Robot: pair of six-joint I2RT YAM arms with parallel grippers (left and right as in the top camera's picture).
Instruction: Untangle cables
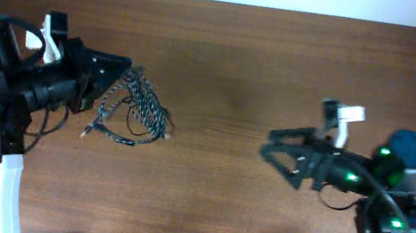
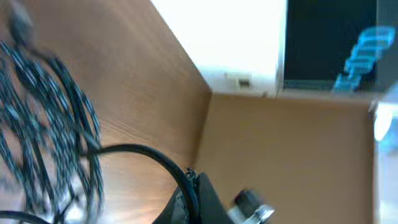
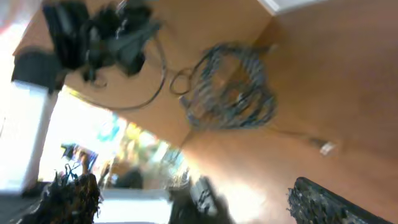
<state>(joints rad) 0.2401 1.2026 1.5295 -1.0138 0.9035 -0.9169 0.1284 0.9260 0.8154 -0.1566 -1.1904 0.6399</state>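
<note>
**Q:** Which views take in both claws at once?

**A:** The overhead and the right wrist view. In the overhead, the left gripper (image 1: 127, 67) sits in the upper left of the frame with its jaws together. The right gripper (image 1: 267, 142), right of centre, has its jaws spread with nothing between them.

**Q:** What does the left wrist view add?

**A:** The plain black cord (image 2: 143, 150) arcs over the table (image 2: 155, 74) and runs into the closed fingers (image 2: 202, 199) at the bottom edge, where it is clamped. The speckled cord (image 2: 56, 118) fills the left of that frame in blurred loops.

**Q:** And the right wrist view?

**A:** It shows the tangle at upper centre, with a pale plug (image 3: 326, 148) trailing toward the lower right.

**Q:** Where do the cords lie relative to the claws?

**A:** In the overhead view they are bunched just below and to the right of the left gripper's tip, reaching up to it. They are well apart from the right gripper.
</note>
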